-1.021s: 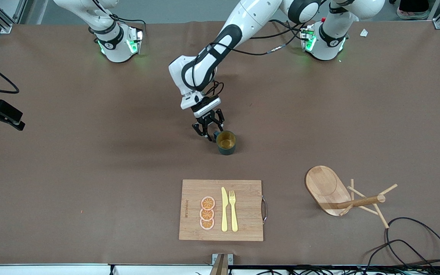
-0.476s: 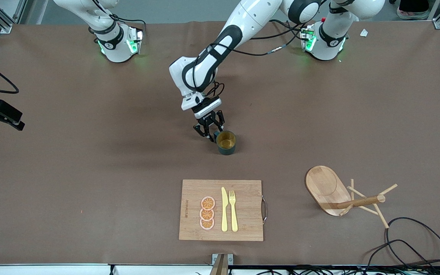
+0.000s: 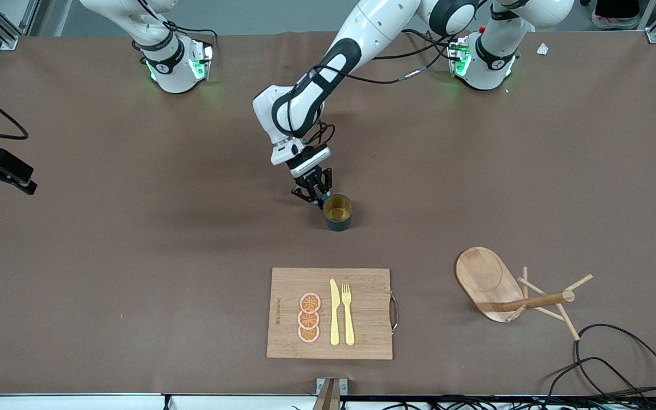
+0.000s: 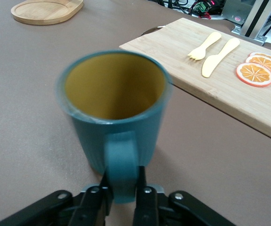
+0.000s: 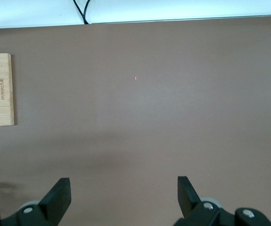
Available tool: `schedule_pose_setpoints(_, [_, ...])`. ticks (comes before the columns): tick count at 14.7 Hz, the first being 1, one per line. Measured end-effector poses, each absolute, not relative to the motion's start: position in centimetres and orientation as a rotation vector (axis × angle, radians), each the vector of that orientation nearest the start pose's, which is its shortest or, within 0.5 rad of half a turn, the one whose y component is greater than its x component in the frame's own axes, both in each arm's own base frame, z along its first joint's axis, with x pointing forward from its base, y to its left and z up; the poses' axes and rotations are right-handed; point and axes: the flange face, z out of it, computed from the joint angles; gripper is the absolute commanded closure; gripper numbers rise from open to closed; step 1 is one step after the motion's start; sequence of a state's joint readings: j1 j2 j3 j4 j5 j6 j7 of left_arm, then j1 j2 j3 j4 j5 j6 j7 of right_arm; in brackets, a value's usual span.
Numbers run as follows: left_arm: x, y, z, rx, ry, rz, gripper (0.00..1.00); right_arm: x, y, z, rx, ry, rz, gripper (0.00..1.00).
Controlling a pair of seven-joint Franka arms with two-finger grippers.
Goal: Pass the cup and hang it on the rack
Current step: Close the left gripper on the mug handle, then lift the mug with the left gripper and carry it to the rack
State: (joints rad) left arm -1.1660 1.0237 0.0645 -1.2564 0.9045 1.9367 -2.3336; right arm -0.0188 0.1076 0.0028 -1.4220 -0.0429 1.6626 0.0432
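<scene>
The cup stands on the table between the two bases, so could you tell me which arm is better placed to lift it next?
Left. The left gripper is shut on the handle of the cup, while the right gripper waits open over bare table.

The front camera looks down from high up at the whole surface. The left wrist camera sits low, very close to the cup. The right wrist camera looks straight down. All three see the cutting board.
</scene>
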Motion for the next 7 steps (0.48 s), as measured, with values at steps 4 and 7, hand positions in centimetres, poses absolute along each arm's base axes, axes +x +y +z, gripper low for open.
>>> schedule_pose_setpoints(4, [37.8, -63.0, 15.8, -2.527, -0.947, -1.258, 1.0, 59.8, -1.4, 64.4, -3.173, 0.094, -0.221, 0.0])
schedule_pose_setpoints(7, [39.9, -62.7, 20.1, -2.56, -0.95, -1.184, 0.99, 59.8, -1.4, 64.5, -3.173, 0.094, -0.223, 0.0])
